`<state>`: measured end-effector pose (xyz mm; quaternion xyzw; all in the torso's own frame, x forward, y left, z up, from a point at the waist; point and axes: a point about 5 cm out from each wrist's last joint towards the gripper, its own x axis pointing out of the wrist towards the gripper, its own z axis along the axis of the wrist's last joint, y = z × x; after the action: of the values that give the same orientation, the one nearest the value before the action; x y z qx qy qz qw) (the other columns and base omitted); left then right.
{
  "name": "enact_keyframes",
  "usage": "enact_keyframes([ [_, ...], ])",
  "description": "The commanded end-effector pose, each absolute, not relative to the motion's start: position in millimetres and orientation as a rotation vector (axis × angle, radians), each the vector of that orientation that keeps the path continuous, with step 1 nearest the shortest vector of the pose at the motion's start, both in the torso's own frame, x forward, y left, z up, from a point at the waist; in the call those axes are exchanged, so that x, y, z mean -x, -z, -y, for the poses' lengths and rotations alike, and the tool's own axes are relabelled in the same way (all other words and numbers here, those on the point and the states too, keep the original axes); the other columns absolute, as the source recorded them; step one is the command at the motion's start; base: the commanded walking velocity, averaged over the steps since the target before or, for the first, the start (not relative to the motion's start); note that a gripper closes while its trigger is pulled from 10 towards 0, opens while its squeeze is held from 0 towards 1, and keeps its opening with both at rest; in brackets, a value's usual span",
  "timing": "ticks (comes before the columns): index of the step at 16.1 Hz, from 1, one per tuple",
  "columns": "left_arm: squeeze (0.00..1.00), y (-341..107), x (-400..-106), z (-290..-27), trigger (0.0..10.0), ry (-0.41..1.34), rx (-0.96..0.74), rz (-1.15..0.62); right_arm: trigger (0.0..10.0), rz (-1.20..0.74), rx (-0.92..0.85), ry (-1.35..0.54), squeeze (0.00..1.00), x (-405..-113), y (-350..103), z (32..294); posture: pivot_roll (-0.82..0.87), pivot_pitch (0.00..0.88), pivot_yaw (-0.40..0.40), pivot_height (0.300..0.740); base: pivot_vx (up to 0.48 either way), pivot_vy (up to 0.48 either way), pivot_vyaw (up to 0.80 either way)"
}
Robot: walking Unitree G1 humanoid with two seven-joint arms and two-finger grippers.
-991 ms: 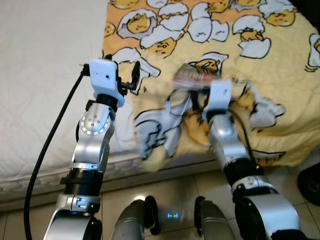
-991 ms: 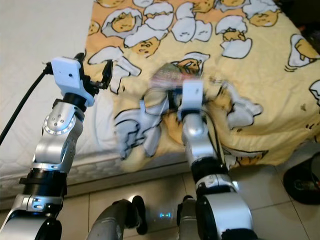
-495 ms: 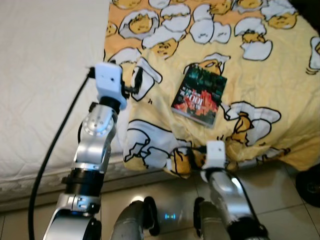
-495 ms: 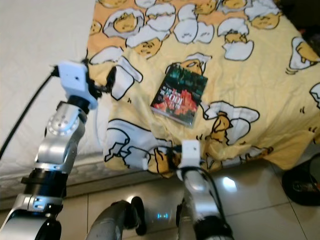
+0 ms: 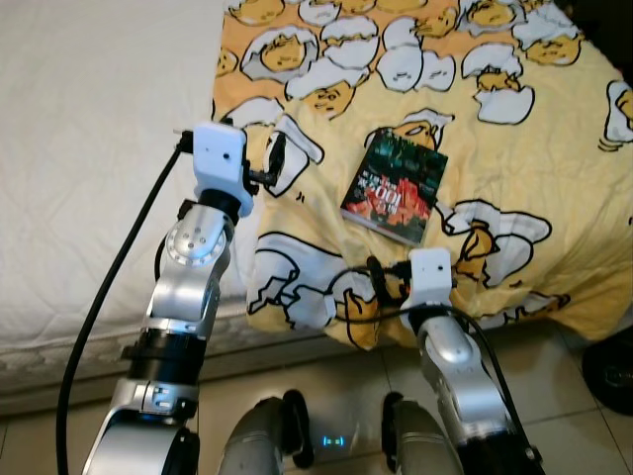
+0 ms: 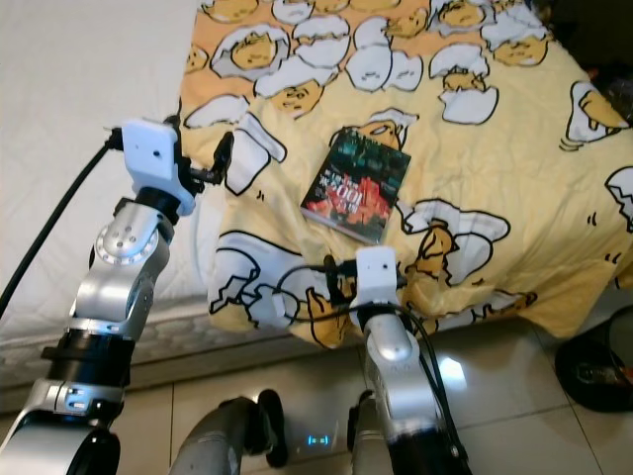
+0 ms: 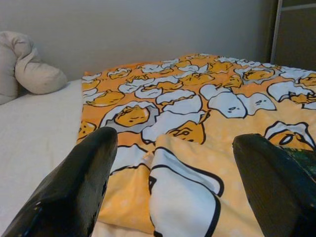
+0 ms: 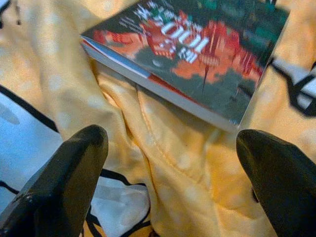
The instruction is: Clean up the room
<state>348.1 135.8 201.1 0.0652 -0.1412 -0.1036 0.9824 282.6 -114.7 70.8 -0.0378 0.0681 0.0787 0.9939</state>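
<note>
A book (image 5: 396, 186) with a dark green and red cover lies flat on the yellow egg-print blanket (image 5: 514, 148) that covers the bed. My right gripper (image 8: 170, 143) is open and hovers low over the blanket's front edge, just short of the book's near side (image 8: 197, 44). My left gripper (image 5: 269, 166) is raised over the blanket's left border, open and holding nothing. In its wrist view the fingers (image 7: 84, 182) frame a folded corner of the blanket.
The bare white mattress (image 5: 89, 148) lies to the left of the blanket, with a pale pillow (image 7: 29, 74) at its far end. A black cable (image 5: 109, 287) hangs beside my left arm. Tiled floor (image 5: 336, 371) runs below the bed edge, with a dark object (image 5: 615, 364) at the right.
A second ago the book was blurred at my right gripper over the blanket. It now lies flat, and the right arm has drawn back toward the bed's edge. The left arm barely moved.
</note>
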Motion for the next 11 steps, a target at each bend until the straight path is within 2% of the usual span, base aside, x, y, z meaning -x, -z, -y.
enact_keyframes([
  [1,0.00,-197,-347,-141,10.0,0.201,-0.123,0.266,10.0,-0.128,0.128,-0.170,0.00,-280,-72,114,-0.15,0.158,0.073,0.723,0.000,0.000,0.00],
  [3,0.00,-194,-344,-137,10.0,0.216,-0.106,0.257,10.0,-0.077,0.403,-0.196,0.00,-293,-74,124,-0.14,0.159,0.073,0.723,0.000,0.000,0.00],
  [5,0.00,-185,-336,-127,10.0,0.253,-0.120,0.234,10.0,-0.066,0.562,-0.183,0.00,-305,-76,137,-0.14,0.173,0.071,0.723,0.000,0.000,0.00],
  [11,0.00,-175,-324,-123,10.0,0.266,-0.098,0.190,10.0,-0.060,0.660,-0.158,0.00,-326,-80,150,-0.12,0.227,0.076,0.723,0.000,0.000,0.00],
])
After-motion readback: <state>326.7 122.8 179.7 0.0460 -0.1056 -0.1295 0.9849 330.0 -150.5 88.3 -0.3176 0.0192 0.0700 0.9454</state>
